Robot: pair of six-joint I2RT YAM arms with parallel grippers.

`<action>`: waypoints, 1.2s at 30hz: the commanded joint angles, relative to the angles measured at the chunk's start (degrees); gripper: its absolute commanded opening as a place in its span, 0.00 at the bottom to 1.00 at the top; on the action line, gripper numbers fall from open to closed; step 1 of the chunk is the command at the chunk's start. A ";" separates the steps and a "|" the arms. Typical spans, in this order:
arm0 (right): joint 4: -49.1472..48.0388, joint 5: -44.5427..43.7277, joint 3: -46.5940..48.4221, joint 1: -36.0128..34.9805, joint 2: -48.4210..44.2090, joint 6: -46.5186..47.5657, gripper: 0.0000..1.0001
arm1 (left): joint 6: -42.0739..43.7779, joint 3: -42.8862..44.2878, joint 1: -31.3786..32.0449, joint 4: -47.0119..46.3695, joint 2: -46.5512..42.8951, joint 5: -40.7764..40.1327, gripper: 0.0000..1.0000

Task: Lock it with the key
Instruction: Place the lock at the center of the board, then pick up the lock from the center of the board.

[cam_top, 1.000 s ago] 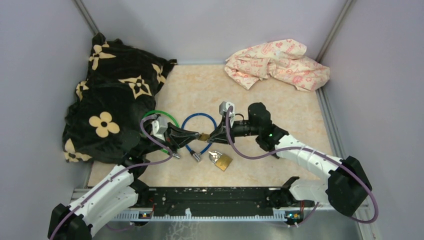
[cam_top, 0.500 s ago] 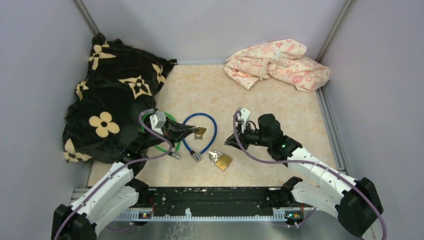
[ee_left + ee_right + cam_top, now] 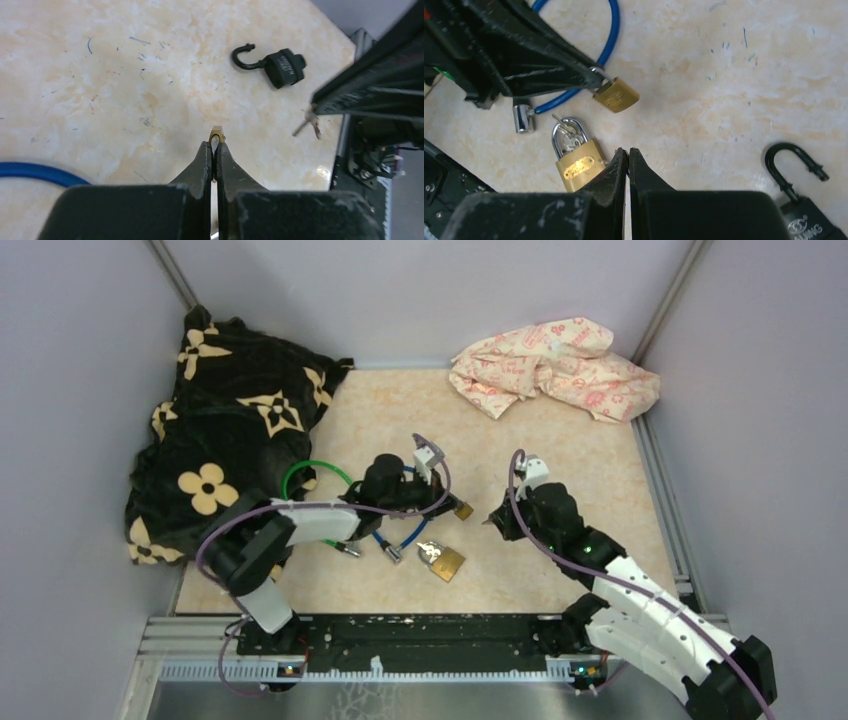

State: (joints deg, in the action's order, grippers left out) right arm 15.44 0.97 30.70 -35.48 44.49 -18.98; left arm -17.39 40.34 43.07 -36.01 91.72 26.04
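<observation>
Parted since a second ago: then tip to tip over the blue plastic-coated cable loop (image 3: 408, 531), now apart. Carried rightward in the left gripper (image 3: 216, 144), the small brass padlock (image 3: 463, 510). Pulled back toward the right side, the right gripper (image 3: 628, 151).

Clenched on the small brass padlock at the left gripper, with the shackle pinched at the very tips, just right of the cable loop and between the two arms. Shackle mostly hidden; cannot tell whether latched.

Pressed together too at the right gripper, with only a thin sliver between the pads. Just beside a dark blurred bar in the left wrist view, small silver keys (image 3: 310, 123); cannot tell whether gripped.

Flat on the beige marbled tabletop (image 3: 570, 465), a larger brass padlock with a steel shackle (image 3: 441, 561), near the right fingertips. Close by the right arm, a black padlock with its shackle open (image 3: 277, 68). Heaped at the far left, a black cloth with beige flowers (image 3: 220, 420); beside it, a green cable (image 3: 300, 472). In the far right corner, a crumpled white and red printed wrapper (image 3: 555, 365).
</observation>
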 commanded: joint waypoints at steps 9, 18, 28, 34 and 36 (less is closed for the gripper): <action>2.85 -8.33 -1.56 0.07 7.59 -9.00 0.17 | -2.56 8.38 5.46 -4.49 16.84 -8.58 0.54; 20.93 -30.13 8.51 0.15 11.60 -14.90 0.98 | 5.13 -3.47 4.38 -12.13 2.60 -17.69 0.99; 25.08 -35.90 4.92 7.19 13.90 -29.61 0.98 | 2.24 -23.86 -5.71 -13.30 -26.31 -20.76 0.99; 24.14 -33.83 2.26 8.77 17.27 -34.23 0.78 | -1.42 -32.27 -7.89 -13.10 -41.10 -23.79 0.99; 24.43 -32.90 2.03 8.77 18.67 -34.85 0.76 | -2.73 -33.47 -8.25 -12.77 -43.20 -24.70 0.99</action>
State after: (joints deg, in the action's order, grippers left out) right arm 40.32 -32.71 32.82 -27.11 61.52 -49.95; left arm -16.64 8.99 35.51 -47.57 52.05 3.79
